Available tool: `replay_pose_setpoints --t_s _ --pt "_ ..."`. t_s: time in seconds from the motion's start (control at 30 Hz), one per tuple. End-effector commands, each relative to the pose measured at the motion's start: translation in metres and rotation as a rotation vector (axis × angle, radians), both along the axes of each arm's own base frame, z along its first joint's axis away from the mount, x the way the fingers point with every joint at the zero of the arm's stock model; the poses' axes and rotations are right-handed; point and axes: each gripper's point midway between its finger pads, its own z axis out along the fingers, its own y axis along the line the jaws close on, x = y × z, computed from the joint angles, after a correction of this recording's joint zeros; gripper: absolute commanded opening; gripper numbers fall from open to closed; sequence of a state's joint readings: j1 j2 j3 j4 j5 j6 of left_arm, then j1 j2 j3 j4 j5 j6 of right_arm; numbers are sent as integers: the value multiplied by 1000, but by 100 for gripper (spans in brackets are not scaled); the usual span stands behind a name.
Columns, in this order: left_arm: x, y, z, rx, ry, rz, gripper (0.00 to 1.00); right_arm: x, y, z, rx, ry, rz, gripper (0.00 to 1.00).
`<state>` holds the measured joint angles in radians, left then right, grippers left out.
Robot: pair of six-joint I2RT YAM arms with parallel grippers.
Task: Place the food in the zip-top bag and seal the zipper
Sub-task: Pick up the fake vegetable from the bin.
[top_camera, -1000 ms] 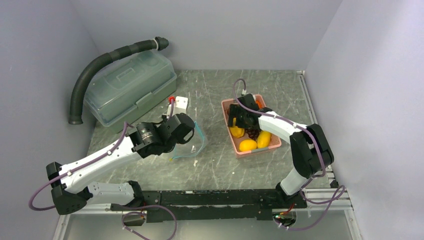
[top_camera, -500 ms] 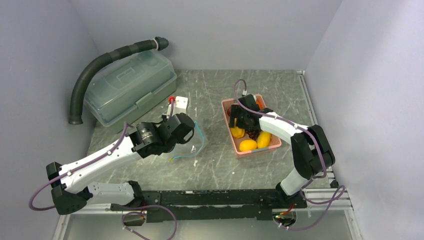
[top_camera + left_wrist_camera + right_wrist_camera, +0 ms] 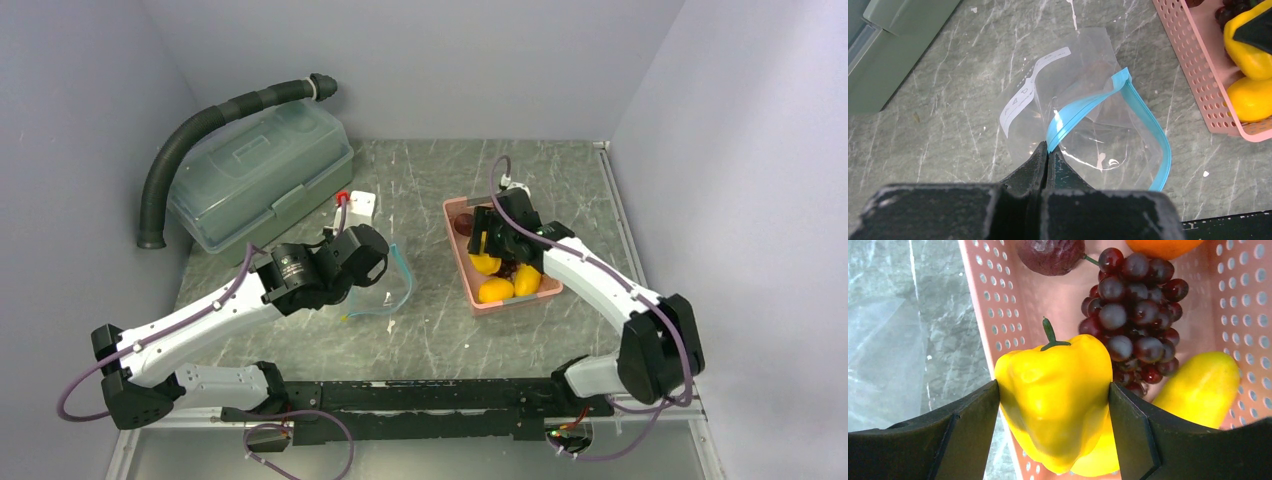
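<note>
While left claw (image 3: 1047,152) pinches teal zipper (image 3: 1083,106) of clear bag (image 3: 1083,55) | right claw (image 3: 1054,390) clamps glossy yellow pepper (image 3: 1055,410)

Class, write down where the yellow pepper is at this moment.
In the right wrist view the yellow pepper is clamped in the right arm's jaws over the left wall of the pink basket, beside the grape bunch and a mango.
</note>
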<state>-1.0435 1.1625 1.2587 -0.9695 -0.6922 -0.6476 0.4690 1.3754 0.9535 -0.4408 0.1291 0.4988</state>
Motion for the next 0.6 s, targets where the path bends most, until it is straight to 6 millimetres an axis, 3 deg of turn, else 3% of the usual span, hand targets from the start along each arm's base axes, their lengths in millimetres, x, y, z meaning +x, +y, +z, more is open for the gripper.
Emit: replay_pose_setpoints --t_s 0.0,0.3,0.57 --pt "4 -6 14 -40 -22 0 0 -5 -9 27 -4 -60 -18 47" --pt "6 -6 16 -35 -25 0 0 -26 6 77 149 -156 71 46" --pt "8 -10 14 -27 -17 -7 0 -58 47 122 376 -247 287 45"
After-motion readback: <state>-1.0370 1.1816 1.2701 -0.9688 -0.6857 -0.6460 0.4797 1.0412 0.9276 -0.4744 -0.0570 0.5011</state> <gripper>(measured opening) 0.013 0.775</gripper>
